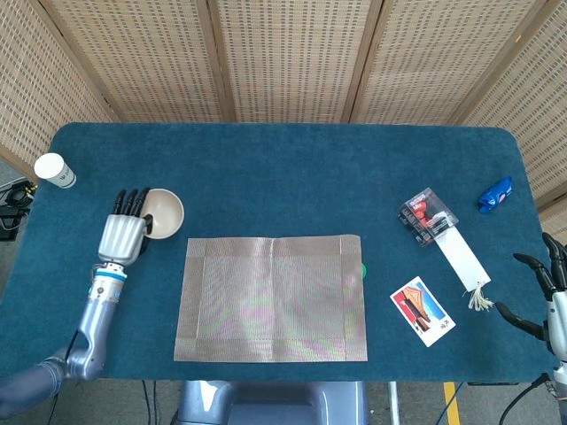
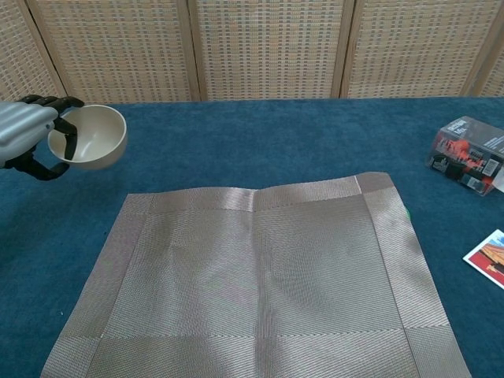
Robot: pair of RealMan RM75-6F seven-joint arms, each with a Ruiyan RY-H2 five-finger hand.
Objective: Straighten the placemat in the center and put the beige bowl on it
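Note:
The grey woven placemat (image 1: 273,297) (image 2: 256,295) lies flat and square in the middle of the blue table. My left hand (image 1: 124,232) (image 2: 30,134) grips the rim of the beige bowl (image 1: 163,212) (image 2: 93,137), with fingers hooked inside it. The bowl hangs tilted above the cloth, just beyond the placemat's far left corner. My right hand (image 1: 547,292) hovers with spread fingers at the table's right front edge, holding nothing; it does not show in the chest view.
A white paper cup (image 1: 55,170) stands at the far left. On the right are a clear packet with red contents (image 1: 427,215) (image 2: 467,154), a white bookmark (image 1: 463,263), a picture card (image 1: 423,311) (image 2: 490,258) and a blue object (image 1: 496,194).

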